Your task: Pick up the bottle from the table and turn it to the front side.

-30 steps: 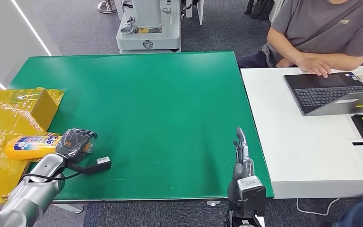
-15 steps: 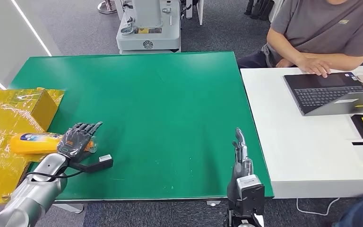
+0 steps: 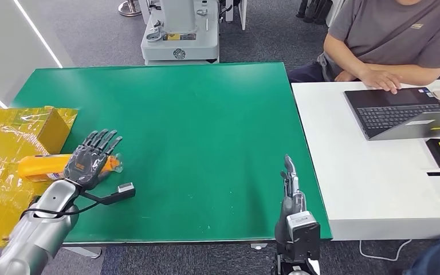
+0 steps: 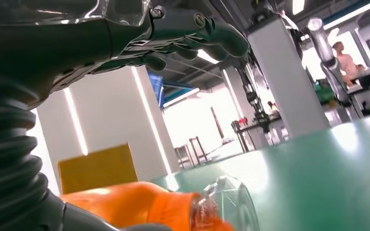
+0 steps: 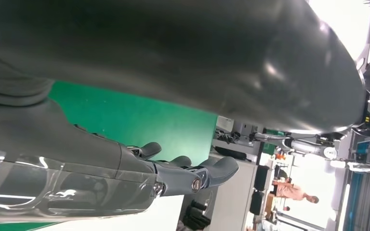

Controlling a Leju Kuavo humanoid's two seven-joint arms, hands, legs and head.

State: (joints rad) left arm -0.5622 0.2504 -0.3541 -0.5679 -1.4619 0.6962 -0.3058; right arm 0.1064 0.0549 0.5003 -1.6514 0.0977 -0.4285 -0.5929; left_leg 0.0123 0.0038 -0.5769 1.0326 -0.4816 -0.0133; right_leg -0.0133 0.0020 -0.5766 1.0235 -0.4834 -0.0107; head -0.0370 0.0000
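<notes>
Head view: left hand [image 3: 91,158] open, fingers spread above the orange bottle [image 3: 43,167], holding nothing. Bottle on its side at the green worktop's [image 3: 206,132] left edge, long axis running left to right, clear cap end [image 3: 114,164] toward the worktop's middle, body partly on the yellow wrapped box [image 3: 17,143]. Right hand [image 3: 290,180] idle at the near edge, fingers straight, well apart from the bottle; left clearly nearer.

Left wrist view: fingers [image 4: 197,33] extended and apart from the bottle [image 4: 130,204] beneath, cap [image 4: 226,202] pointing onward.

Right wrist view: fingers [image 5: 188,175] loosely extended, empty.
</notes>
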